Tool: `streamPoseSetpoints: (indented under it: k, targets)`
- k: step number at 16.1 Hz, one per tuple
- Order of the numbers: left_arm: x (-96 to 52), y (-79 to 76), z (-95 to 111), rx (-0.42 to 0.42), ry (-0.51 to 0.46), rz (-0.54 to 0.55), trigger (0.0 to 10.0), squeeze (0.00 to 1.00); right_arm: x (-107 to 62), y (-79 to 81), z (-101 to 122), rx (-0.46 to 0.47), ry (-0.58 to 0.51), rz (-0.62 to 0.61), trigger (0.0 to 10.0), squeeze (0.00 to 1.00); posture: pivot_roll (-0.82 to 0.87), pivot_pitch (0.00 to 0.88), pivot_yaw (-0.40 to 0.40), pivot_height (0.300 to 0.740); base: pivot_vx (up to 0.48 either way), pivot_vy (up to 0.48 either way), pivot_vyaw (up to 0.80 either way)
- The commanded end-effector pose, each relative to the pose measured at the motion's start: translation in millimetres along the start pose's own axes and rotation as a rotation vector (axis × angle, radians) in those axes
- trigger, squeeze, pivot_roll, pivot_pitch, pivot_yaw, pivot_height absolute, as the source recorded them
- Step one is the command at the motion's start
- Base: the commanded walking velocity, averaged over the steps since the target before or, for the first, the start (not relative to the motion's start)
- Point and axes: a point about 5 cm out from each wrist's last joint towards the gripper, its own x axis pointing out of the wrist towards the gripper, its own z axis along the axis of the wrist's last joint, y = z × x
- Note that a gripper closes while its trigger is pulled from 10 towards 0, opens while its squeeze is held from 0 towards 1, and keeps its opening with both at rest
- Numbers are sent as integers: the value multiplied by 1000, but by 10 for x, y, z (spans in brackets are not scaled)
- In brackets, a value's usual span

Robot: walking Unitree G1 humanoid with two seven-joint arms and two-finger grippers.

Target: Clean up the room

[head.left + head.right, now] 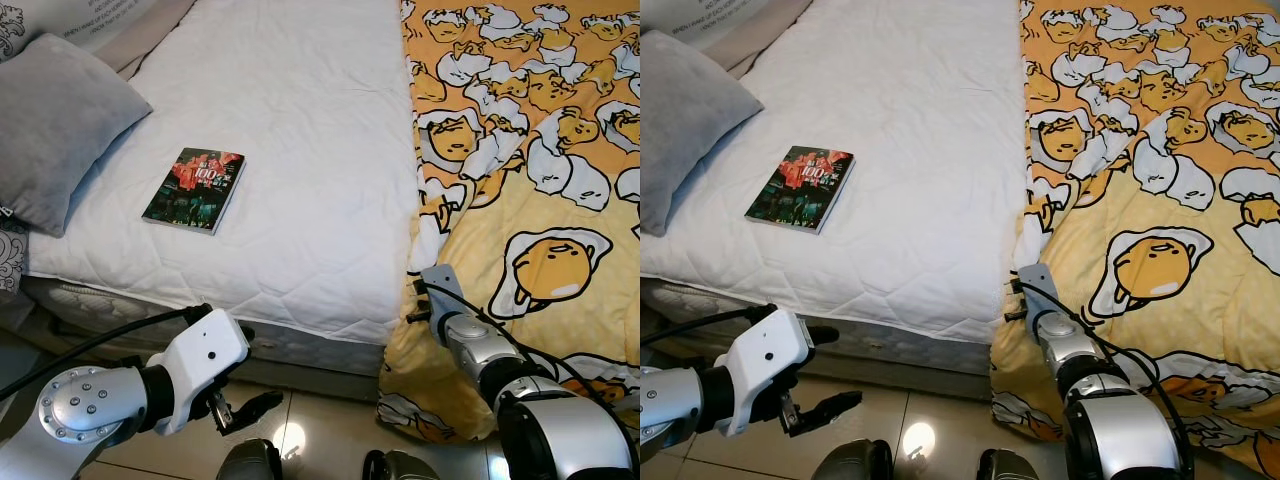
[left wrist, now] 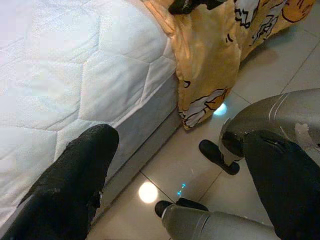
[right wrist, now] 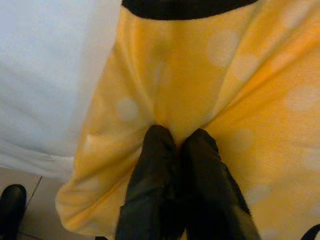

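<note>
A yellow blanket (image 1: 540,180) printed with cartoon eggs covers the right part of the bed and hangs over its front edge. My right gripper (image 3: 177,137) is shut on a fold of this blanket near its left hem, where it meets the white mattress (image 1: 300,120). A dark-covered book (image 1: 194,190) lies flat on the mattress to the left. My left gripper (image 1: 255,370) hangs low before the bed's front edge, open, with nothing between its fingers (image 2: 75,185).
A grey pillow (image 1: 55,130) rests at the bed's left end, with a patterned one behind it. Glossy floor tiles (image 1: 320,430) run along the bed front, and my own feet (image 2: 200,225) stand there.
</note>
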Motion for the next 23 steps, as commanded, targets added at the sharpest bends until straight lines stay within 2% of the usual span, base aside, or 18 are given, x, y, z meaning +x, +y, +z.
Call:
streamPoseSetpoints:
  k: [1, 5, 7, 10, 12, 14, 15, 19, 20, 21, 22, 23]
  targets:
    - [-12, -6, 29, 16, -10, 2, 10000, 0, -12, -68, -47, 38, -7, -3, 0, 0, 222, 135, 9, 740, 0, 0, 0]
    - [6, 1, 16, 17, -11, 15, 10000, 0, -37, -204, -56, 76, -44, 17, 0, 0, 205, 114, 8, 740, 0, 0, 0]
    - [41, 14, 10, 16, -19, 25, 10000, 0, -68, -303, -100, 129, -60, 60, 0, 0, 177, 87, 1, 740, 0, 0, 0]
    - [97, -15, 12, 15, -34, 23, 10000, 0, -125, -385, -235, 151, -44, 142, 0, 0, 145, 46, 0, 740, 0, 0, 0]
    - [143, -12, -8, 14, -42, 24, 10000, 0, -208, -372, -410, 147, -10, 242, 0, 0, 106, 0, 2, 740, 0, 0, 0]
    - [186, 7, -28, 22, -43, 26, 10000, 0, -288, -301, -569, 131, 38, 326, 0, 0, 82, 0, 1, 740, 0, 0, 0]
    - [225, 47, -50, 25, -43, 37, 10000, 0, -367, -236, -731, 119, 103, 392, 0, 0, 64, 0, 3, 740, 0, 0, 0]
    - [298, 136, -99, 36, -42, 69, 10000, 0, -433, -217, -733, 123, 72, 348, 0, 0, 32, 0, 12, 740, 0, 0, 0]
    - [351, 156, -104, 26, -57, 98, 10000, 0, -443, -276, -591, 104, -26, 248, 10000, 0, 13, 0, 17, 740, 0, 0, 0]
    - [393, 184, -127, 15, -61, 136, 10000, 0, -438, -324, -491, 151, -94, 190, 10000, 0, 1, 0, 19, 740, 0, 0, 0]
    - [462, 264, -158, -33, -82, 243, 10000, 0, -451, -372, -354, 213, -190, 133, 10000, 1000, -11, 0, 27, 740, 0, 0, 0]
    - [520, 356, -176, -132, -126, 376, 10000, 0, -503, -397, -219, 239, -293, 97, 10000, 1000, -24, 0, 30, 740, 0, 0, 0]
